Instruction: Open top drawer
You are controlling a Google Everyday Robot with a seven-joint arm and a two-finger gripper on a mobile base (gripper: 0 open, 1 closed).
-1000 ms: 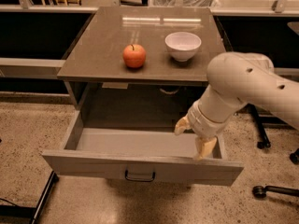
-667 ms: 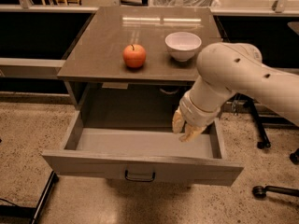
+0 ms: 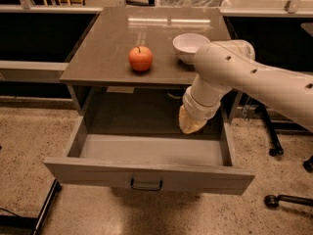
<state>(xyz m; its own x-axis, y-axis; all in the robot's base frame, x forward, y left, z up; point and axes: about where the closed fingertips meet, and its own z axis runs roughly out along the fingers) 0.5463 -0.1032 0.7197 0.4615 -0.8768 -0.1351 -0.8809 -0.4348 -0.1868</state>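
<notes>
Your top drawer (image 3: 146, 173) stands pulled well out beneath the smooth grey-brown desk (image 3: 107, 38). It has a flat front, a small dark bar handle (image 3: 146, 185) and a plain grey inside. The tan-tipped gripper (image 3: 190, 125) hangs over its back right corner; it is closed. A round red apple (image 3: 140, 58) and a white bowl (image 3: 188, 45) sit on top.

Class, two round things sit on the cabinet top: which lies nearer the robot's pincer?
The white bowl, right of the red apple, which sits further left. The pincer hangs over the back right of the open top drawer.
</notes>
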